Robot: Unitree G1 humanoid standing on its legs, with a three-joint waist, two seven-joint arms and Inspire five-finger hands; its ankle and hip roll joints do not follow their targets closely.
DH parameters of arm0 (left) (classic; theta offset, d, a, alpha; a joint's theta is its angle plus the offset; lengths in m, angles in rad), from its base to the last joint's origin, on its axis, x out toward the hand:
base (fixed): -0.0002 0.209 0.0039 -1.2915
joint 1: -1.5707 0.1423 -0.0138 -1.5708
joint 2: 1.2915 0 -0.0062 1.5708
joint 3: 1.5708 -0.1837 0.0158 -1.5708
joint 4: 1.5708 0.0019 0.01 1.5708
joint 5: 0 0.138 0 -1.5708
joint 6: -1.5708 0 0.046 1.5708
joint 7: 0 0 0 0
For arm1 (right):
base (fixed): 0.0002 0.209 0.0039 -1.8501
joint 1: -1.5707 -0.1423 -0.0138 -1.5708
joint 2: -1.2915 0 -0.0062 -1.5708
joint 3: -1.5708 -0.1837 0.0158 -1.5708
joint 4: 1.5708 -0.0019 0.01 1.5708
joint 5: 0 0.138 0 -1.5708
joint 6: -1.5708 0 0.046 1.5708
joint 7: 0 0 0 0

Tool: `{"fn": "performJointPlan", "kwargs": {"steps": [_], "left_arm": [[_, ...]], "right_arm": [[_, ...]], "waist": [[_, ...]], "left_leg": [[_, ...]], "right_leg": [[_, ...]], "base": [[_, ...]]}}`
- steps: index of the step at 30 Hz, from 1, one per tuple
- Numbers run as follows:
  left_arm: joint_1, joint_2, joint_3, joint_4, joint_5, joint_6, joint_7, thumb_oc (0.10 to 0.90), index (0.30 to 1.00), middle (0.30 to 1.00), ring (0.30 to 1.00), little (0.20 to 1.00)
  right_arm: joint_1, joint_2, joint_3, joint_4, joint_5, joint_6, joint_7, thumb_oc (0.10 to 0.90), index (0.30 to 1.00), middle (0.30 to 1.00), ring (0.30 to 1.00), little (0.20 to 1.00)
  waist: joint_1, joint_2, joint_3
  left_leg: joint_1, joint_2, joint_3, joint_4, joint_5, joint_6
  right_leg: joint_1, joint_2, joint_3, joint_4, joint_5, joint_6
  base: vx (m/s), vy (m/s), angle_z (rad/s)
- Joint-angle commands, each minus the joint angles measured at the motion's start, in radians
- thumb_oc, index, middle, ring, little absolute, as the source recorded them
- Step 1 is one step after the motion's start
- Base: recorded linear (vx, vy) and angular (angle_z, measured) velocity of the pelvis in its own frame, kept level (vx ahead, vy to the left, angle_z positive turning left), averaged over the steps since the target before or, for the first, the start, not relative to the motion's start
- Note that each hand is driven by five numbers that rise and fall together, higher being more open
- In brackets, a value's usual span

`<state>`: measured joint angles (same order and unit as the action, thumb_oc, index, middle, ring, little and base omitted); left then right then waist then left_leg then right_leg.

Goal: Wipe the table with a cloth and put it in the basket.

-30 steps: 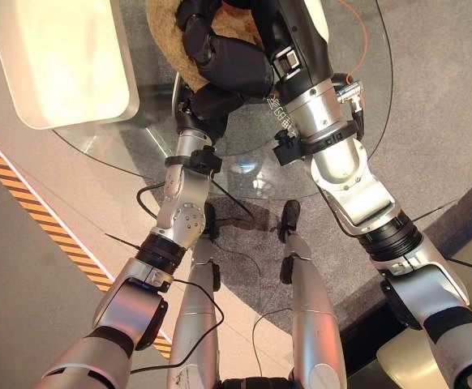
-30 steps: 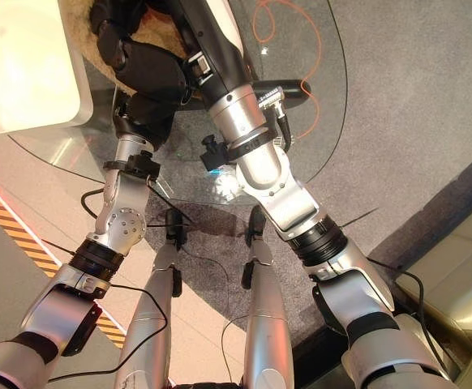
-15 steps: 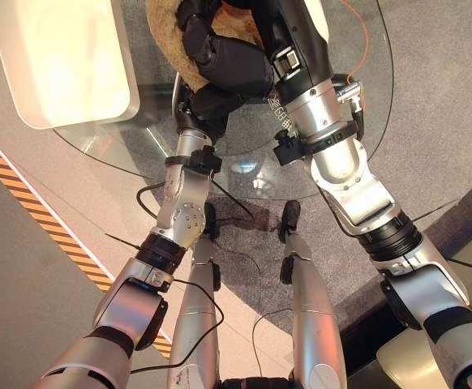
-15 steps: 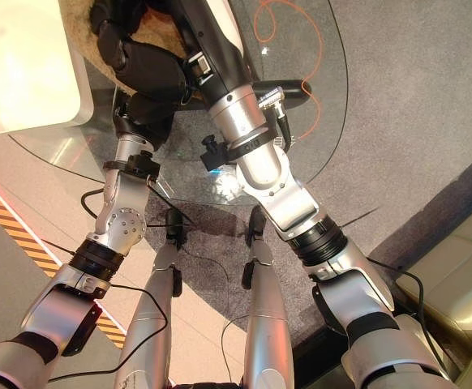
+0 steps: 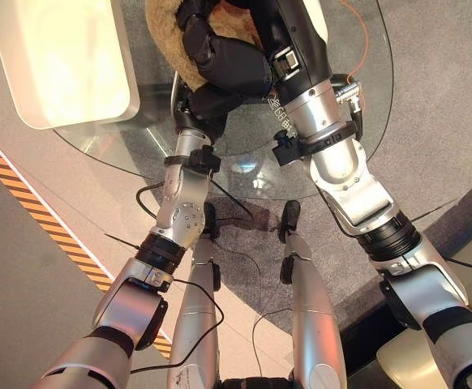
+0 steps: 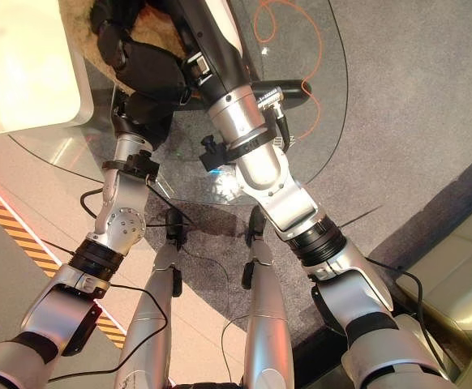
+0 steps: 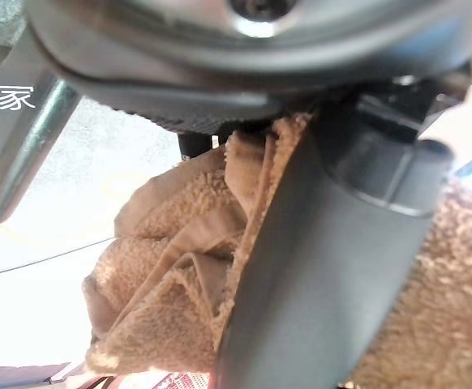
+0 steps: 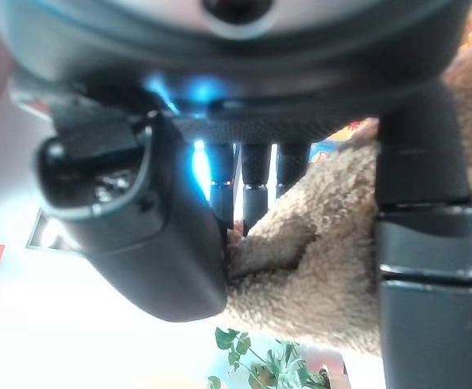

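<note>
A tan fluffy cloth (image 5: 165, 39) is held bunched above the far part of the round glass table (image 5: 366, 73). My left hand (image 5: 228, 69) holds it up, with its thumb (image 7: 325, 267) pressed into the folds of the cloth (image 7: 163, 267), so it is shut on the cloth. From the right, my right hand (image 5: 256, 10) reaches over the same bundle. In the right wrist view the right hand (image 8: 139, 227) has cloth (image 8: 325, 267) pinched between thumb and fingers.
A cream oblong basket (image 5: 57, 57) stands on the table's left part, beside the cloth. An orange cable (image 6: 276, 32) shows through the glass. Yellow-black tape (image 5: 33, 211) runs along the floor at left. A beige seat (image 6: 463, 267) stands at lower right.
</note>
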<state>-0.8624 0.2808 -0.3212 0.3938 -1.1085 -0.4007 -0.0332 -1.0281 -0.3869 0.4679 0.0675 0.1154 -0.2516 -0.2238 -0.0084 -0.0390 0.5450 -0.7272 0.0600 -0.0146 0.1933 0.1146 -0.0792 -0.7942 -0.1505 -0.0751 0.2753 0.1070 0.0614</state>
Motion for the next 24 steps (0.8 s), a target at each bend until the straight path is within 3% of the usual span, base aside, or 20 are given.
{"fn": "performJointPlan", "kwargs": {"steps": [1,24], "left_arm": [[-0.095,-0.047,0.015,-0.089,0.04,-0.089,-0.096,0.1,0.3,0.3,0.3,0.2],[-0.094,-0.009,0.053,-0.064,0.058,-0.091,-0.083,0.1,0.3,0.3,0.3,0.2]], "right_arm": [[-0.074,0.093,-0.045,-0.151,-0.009,-0.185,0.001,0.8,0.9,0.9,0.9,0.9],[-0.084,0.052,-0.059,-0.135,-0.134,-0.16,-0.074,0.8,0.9,0.9,0.9,0.9]], "waist": [[-0.007,0.023,-0.025],[-0.002,0.022,-0.025]], "left_leg": [[0.003,-0.017,0.047,0.036,-0.022,0.043],[0.006,-0.015,0.048,0.047,-0.028,0.043]], "right_leg": [[0.074,0.007,-0.007,-0.024,-0.025,0.007],[0.078,0.007,-0.009,-0.013,-0.032,0.004]], "base": [[0.0,0.0,0.0],[0.0,0.0,0.0]]}}
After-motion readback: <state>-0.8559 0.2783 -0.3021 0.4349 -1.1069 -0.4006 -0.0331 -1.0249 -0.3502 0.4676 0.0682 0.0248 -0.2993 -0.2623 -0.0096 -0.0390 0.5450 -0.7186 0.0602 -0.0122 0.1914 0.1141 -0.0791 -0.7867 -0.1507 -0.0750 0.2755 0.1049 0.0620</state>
